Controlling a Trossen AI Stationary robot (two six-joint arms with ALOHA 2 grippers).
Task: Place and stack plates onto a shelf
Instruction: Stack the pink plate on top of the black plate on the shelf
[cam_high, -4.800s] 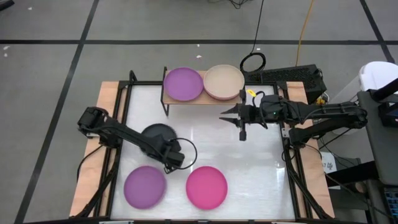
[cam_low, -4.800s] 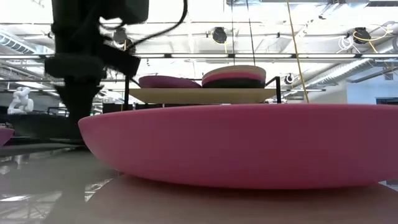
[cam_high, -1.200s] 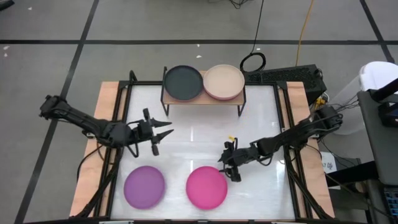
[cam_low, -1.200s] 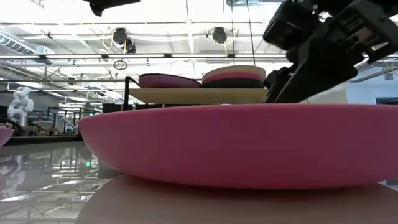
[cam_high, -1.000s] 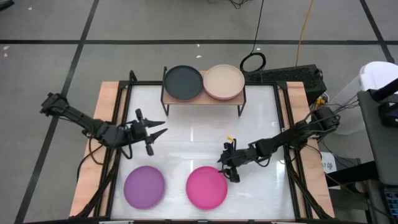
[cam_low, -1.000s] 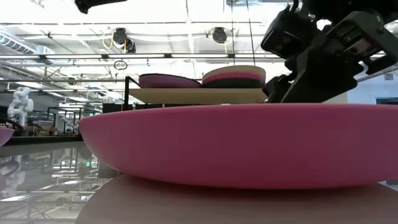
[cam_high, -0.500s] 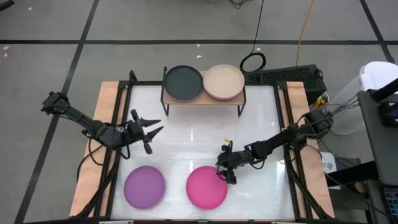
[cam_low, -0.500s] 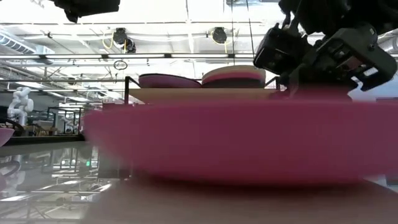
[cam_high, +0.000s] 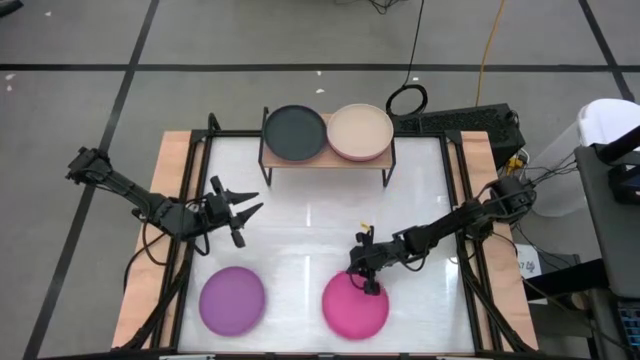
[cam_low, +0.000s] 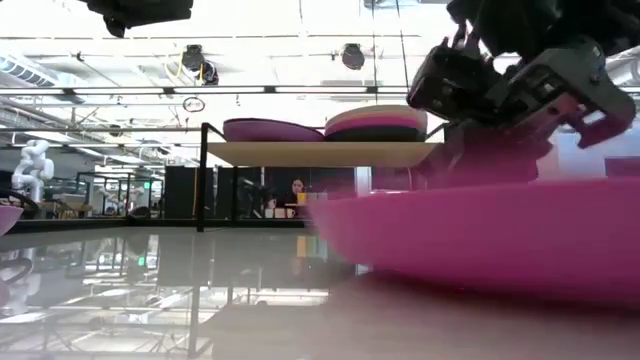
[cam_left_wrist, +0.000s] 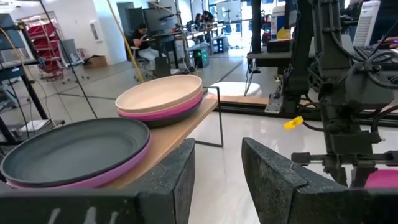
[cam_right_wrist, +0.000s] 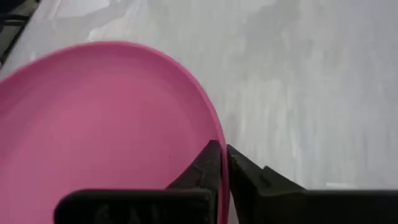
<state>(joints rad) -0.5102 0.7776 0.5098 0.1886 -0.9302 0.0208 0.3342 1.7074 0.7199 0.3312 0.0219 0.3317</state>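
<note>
A magenta plate (cam_high: 355, 305) lies at the near right of the white table, and my right gripper (cam_high: 367, 284) is shut on its far rim. A purple plate (cam_high: 232, 300) rests flat at the near left. The shelf (cam_high: 325, 160) stands at the far middle and holds two stacks: a dark grey plate (cam_high: 295, 132) tops the left one and a beige plate (cam_high: 360, 131) tops the right one. My left gripper (cam_high: 250, 203) hovers open over the table's left part, pointing toward the right, with nothing between its fingers (cam_left_wrist: 267, 180). My right gripper pinches the magenta plate's far rim (cam_right_wrist: 219, 138) between its two fingers, one inside the plate and one outside. The fingers slant down from the table's far right. The plate sits about level; whether it is clear of the table, I cannot tell.
The shelf's thin black legs (cam_left_wrist: 221, 118) stand on the table beyond my left gripper. Wooden borders (cam_high: 172, 200) and black frame rails run along the table's left and right sides. Bare white tabletop (cam_high: 310, 240) lies between the shelf and the near plates.
My right gripper has come down toward the near edge onto the magenta plate's far rim and shut on it. The plate has since shifted toward the table's right edge.
</note>
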